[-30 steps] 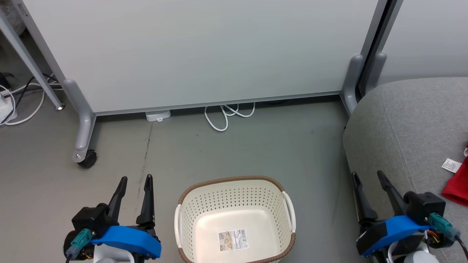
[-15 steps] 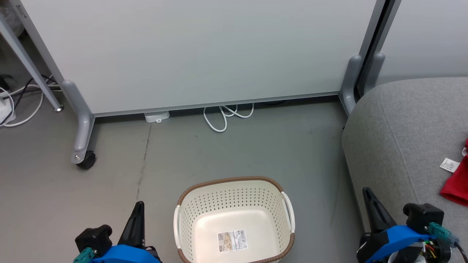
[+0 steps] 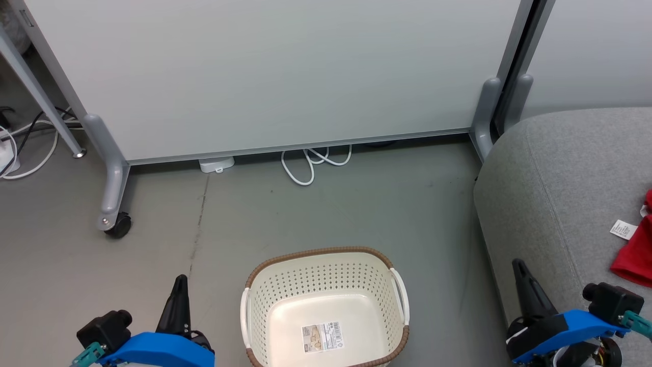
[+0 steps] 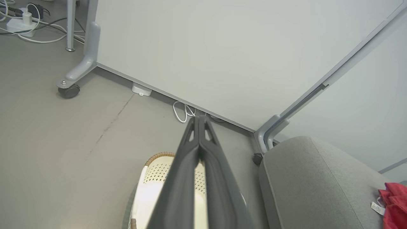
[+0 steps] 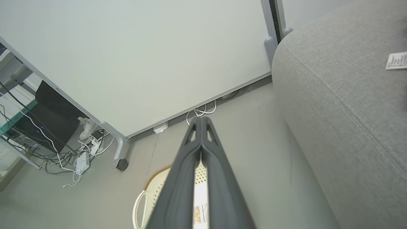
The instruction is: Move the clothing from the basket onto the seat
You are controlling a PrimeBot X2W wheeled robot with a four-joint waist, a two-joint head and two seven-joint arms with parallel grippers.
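Red clothing (image 3: 635, 255) lies on the grey seat (image 3: 550, 178), far right. Laundry basket (image 3: 321, 279) sits on the floor (image 3: 331, 214) between left gripper (image 3: 179, 284) and right gripper (image 3: 521, 270), both pinched fully closed.

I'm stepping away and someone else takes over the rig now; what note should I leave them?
Left tool: shut, empty, left of the basket.
Right tool: shut, empty, beside the seat.
Clothing: red fabric lies on the seat, partly cut off at the head view's edge.
Done: the basket's visible floor is bare but for a sticker.
To do: likely nothing; check the basket's near end, out of frame.
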